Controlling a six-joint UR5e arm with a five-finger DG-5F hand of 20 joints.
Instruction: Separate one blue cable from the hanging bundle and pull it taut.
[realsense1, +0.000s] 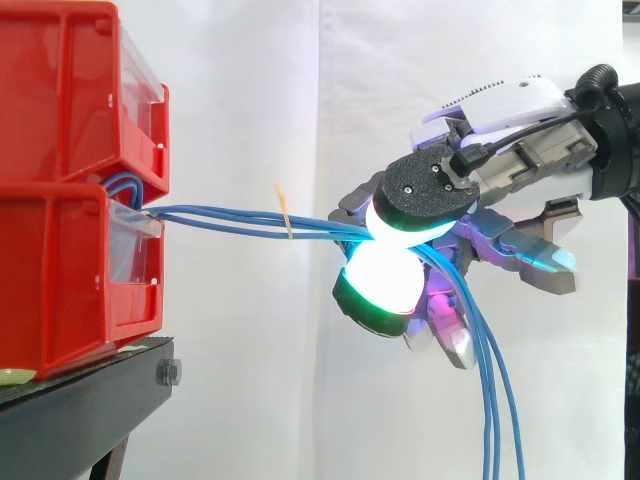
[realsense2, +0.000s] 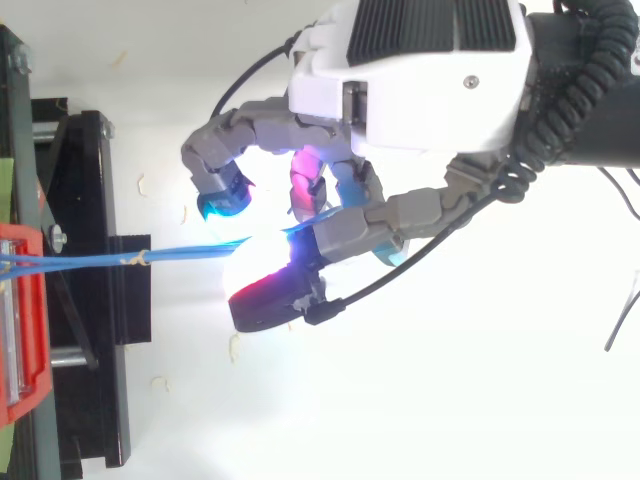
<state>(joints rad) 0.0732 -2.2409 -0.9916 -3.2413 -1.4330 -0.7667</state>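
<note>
Free room is lying between the red bins (realsense1: 60, 200) and the robot hand (realsense1: 500, 160), above and below the blue cables (realsense1: 230, 218) that are stretching nearly level across that gap. The stacked bins and the black stand (realsense1: 70, 410) beneath them are blocking the left side. Under the robot hand, the same cables are hanging down, crossing the space there.

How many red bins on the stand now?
2, stacked at left: the upper bin on the lower bin, which sits on the black stand. The blue cables leave the lower one. More may be hidden.
</note>
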